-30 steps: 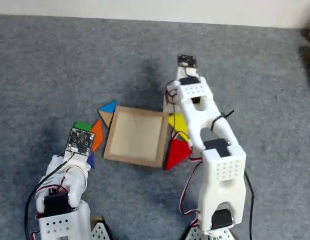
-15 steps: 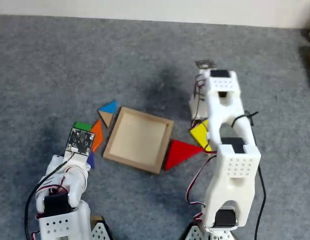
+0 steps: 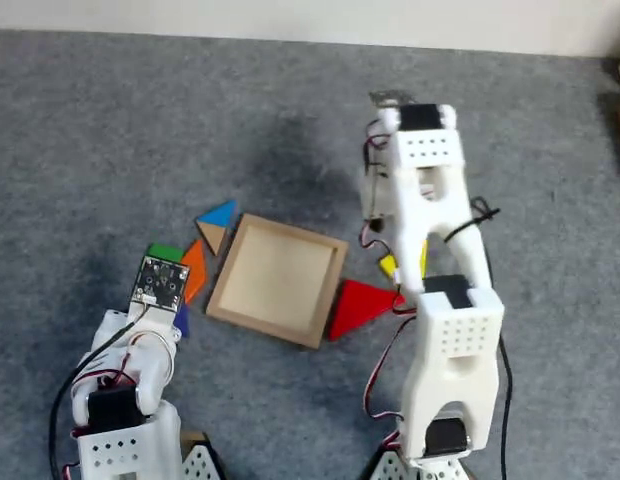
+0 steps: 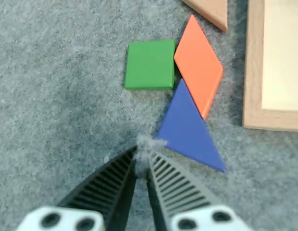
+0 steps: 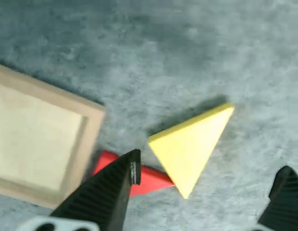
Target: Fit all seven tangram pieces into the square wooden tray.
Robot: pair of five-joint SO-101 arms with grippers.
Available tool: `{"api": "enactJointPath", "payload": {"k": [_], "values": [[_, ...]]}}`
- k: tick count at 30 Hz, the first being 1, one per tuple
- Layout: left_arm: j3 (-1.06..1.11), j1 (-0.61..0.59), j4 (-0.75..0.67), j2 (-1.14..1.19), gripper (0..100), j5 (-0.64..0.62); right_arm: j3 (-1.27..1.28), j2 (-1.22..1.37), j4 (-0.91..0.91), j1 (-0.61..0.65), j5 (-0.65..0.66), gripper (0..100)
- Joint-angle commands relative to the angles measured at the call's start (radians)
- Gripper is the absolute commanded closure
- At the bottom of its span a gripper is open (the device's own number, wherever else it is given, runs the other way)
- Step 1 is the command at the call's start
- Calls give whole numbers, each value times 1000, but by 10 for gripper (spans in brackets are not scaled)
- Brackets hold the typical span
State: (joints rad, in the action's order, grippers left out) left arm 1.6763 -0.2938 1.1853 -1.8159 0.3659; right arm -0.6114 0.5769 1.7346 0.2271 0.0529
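From above, the square wooden tray (image 3: pixel 225 263) is sitting slightly turned on grey carpet, with nothing lying inside it. A red triangle (image 3: pixel 360 303) is lying against its edge on the right arm's side. A yellow triangle (image 3: pixel 388 264) is peeking out from under that arm. On the opposite side, a light blue triangle (image 3: pixel 220 213), a tan triangle (image 3: pixel 212 236), an orange parallelogram (image 3: pixel 194 270) and a green square (image 3: pixel 165 252) are clustering beside the tray.

From the left wrist, the left gripper (image 4: pixel 142 149) is hovering with its jaws pressed together on nothing. It is pointing at a dark blue triangle (image 4: pixel 187 132), which is touching the orange parallelogram and green square.

From the right wrist, the right gripper (image 5: pixel 209 166) is hanging with its jaws spread wide over the yellow triangle, which is overlapping the red triangle just beside the tray.
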Motion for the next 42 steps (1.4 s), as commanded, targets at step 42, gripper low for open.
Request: {"api": "enactJointPath", "payload": {"k": [42], "values": [[5, -5, -2, -5, 992, 9, 757, -302, -607, -21, -157, 598]]}}
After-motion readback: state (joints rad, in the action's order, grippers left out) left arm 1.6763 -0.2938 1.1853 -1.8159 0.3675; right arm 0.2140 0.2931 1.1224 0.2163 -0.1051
